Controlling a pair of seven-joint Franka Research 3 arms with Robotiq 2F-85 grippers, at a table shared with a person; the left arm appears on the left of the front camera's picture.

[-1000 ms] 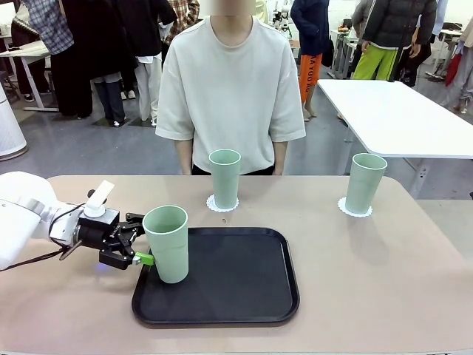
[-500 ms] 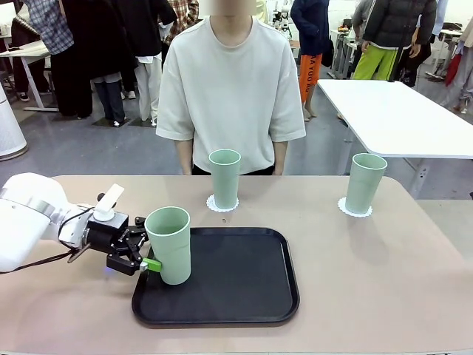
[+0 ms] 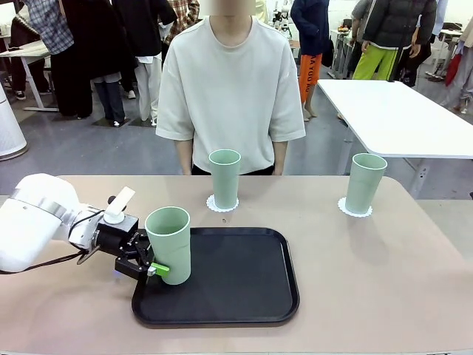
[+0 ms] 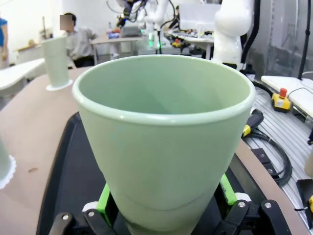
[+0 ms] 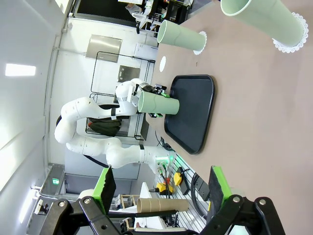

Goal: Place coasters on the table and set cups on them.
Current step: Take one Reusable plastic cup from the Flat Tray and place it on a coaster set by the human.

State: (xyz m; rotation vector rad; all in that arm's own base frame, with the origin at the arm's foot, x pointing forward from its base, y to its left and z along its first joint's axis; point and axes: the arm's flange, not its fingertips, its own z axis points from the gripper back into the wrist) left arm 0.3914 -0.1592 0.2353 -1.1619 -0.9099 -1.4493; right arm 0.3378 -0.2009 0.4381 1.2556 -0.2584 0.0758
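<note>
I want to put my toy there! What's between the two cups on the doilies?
Nothing: in the front view, bare table runs between the middle cup and the right cup.

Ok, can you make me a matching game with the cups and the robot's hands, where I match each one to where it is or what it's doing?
Things:
1. cup on the tray
2. middle cup
3. left gripper
4. right gripper

Places or states:
A. open, holding nothing
B. closing on a cup
C. on a paper coaster in front of the person
D. standing on the black tray

Pairs: 1-D, 2-C, 3-B, 4-A
</note>
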